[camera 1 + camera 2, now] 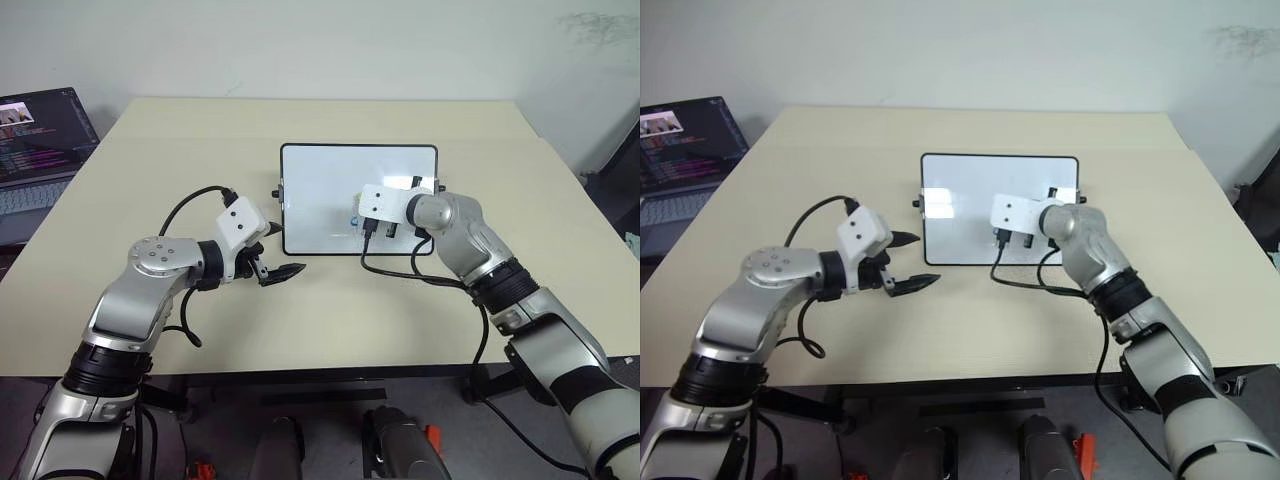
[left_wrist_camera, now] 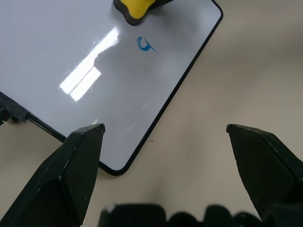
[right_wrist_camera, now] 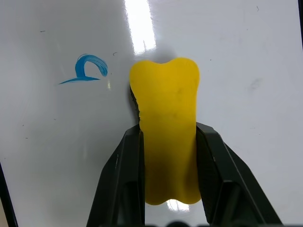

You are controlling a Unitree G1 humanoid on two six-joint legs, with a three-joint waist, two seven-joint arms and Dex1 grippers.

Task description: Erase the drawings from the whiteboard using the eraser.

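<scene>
A: Starting at the far left, a laptop [image 1: 40, 135] sits with its screen lit, just off the left edge of the counter [image 1: 150, 150].

B: And the left hand [image 1: 268, 253]?

A: It hangs over the counter near the whiteboard's [image 1: 330, 170] near left corner, its two black fingers spread wide with nothing between them. It is apart from the board.

B: Where does the whiteboard lie?

A: Flat on the counter, about the middle, with its black frame and a small knob on its left side. Glare streaks cross the left part of its surface.

B: What is left of the drawings?

A: One blue squiggle [image 3: 87, 68] shows on the board, about midway across, near the near edge. I cannot make out any others.

B: And the right hand [image 3: 168, 137]?

A: It is over the right part of the board, fingers clamped on both sides of the eraser [image 3: 165, 104]. The yellow block is squeezed narrow at the waist where the fingers [image 3: 123, 161] grip it. Its end lies on the white surface just beside the blue squiggle, not on it.
</scene>
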